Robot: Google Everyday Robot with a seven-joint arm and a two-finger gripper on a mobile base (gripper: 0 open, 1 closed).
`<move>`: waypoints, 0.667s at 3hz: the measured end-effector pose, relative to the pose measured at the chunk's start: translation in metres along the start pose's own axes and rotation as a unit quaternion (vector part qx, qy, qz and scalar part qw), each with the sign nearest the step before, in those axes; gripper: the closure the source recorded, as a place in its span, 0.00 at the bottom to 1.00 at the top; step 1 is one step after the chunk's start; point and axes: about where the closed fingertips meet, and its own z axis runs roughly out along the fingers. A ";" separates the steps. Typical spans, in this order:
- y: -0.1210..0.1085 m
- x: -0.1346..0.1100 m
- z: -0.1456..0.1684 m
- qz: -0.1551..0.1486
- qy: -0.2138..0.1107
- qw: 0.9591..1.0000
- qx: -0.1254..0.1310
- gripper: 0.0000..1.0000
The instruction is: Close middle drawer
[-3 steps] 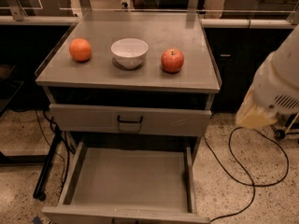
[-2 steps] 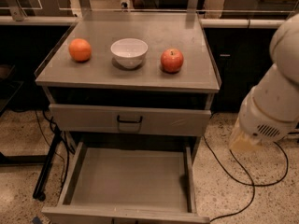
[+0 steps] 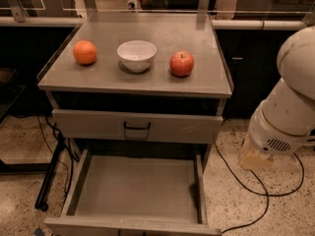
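Now pincer (image 3: 256,157) lower, beside middle drawer (image 3: 138,191)

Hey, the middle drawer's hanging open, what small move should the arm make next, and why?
Probably swing the claw, right of the cabinet, down toward the front of the middle drawer: the drawer is pulled far out, and the claw hangs beside it, touching nothing.

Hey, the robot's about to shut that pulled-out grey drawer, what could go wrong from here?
1. The gripper hangs right of the open grey metal middle drawer, apart from its front; an off-centre push may skew it.
2. A hard slam could roll the round orange and red apple on the grey cabinet top.
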 end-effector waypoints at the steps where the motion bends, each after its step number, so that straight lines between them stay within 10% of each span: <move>1: 0.014 0.009 0.045 0.036 -0.001 0.999 -0.027 1.00; 2: 0.026 0.016 0.107 0.077 0.007 0.996 -0.046 1.00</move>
